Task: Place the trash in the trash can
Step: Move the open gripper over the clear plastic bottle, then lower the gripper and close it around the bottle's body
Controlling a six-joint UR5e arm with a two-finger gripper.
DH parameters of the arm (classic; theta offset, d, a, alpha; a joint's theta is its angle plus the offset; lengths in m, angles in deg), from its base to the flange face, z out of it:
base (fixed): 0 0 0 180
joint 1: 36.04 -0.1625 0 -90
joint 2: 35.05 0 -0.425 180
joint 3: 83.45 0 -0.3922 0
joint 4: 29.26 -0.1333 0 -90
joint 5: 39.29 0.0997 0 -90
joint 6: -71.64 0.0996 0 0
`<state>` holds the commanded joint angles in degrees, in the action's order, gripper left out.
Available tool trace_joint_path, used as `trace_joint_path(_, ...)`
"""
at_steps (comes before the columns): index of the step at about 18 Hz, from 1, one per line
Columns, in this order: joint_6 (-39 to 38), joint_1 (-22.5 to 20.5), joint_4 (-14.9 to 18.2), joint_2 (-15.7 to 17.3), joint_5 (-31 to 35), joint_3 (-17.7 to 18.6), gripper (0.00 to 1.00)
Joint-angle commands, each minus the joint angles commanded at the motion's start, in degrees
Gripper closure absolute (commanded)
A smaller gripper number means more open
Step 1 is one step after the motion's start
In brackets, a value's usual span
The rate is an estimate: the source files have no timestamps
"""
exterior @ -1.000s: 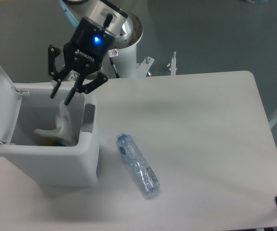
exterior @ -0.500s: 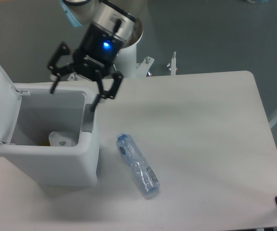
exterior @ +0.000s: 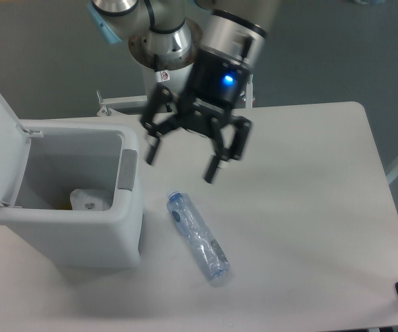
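We see the gripper (exterior: 181, 160) spread wide and empty above the tabletop's middle; the bottle (exterior: 198, 237) lies near the front edge; the paper scrap (exterior: 88, 200) sits inside the trash can (exterior: 81, 235) at the left edge.

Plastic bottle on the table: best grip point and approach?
Grip the plastic bottle mid-body, coming straight down from above with the fingers across its narrow width. It lies flat on the table, long axis running diagonally from the cap end near the trash can toward the front edge, so rotate the open hand to straddle that axis.
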<state>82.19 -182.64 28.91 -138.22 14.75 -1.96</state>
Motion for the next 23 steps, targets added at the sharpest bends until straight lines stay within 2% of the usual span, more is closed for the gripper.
trace_joint_path(2, 0.09, 0.00, 5.18, -3.07, 2.11, -3.95, 0.00)
trace_joint_path(3, 0.00, 0.09, 9.29, -5.53, 3.25, -7.10, 0.00)
trace_joint_path(4, 0.09, 0.09, 11.77, -7.38, 4.22, -9.13, 0.00)
trace_joint_path(7, 0.09, 0.44, 16.27, -11.52, 7.65, -12.84, 0.00)
trace_joint_path(12, 0.09, 2.10, 18.04, -15.91, 13.01, -13.73, 0.00)
trace_joint_path(17, 0.00, 5.53, 19.09, -21.89, 20.75, -15.92, 0.00)
trace_joint_path(23, -0.61, 8.17, 19.71, -26.64, 27.24, -17.77, 0.00)
